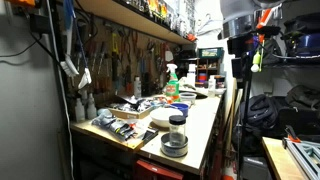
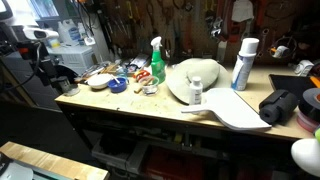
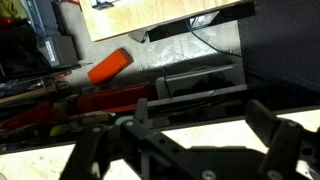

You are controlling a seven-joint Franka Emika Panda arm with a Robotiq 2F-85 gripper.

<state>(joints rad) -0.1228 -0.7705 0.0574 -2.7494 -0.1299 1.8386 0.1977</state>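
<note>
Gripper (image 3: pixel 198 108) stands wide open and empty, clear of the bench (image 3: pixel 170 20) edge and above an orange block (image 3: pixel 110 65) lying among lower clutter (material unclear), judged rigid, light and smooth, best taken across its narrow sides.

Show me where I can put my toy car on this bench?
Bare wood lies along the workbench front edge, before the blue bowl and green spray bottle, and between the spray can and black bundle. The end beyond the bowl is crowded with clutter.
</note>
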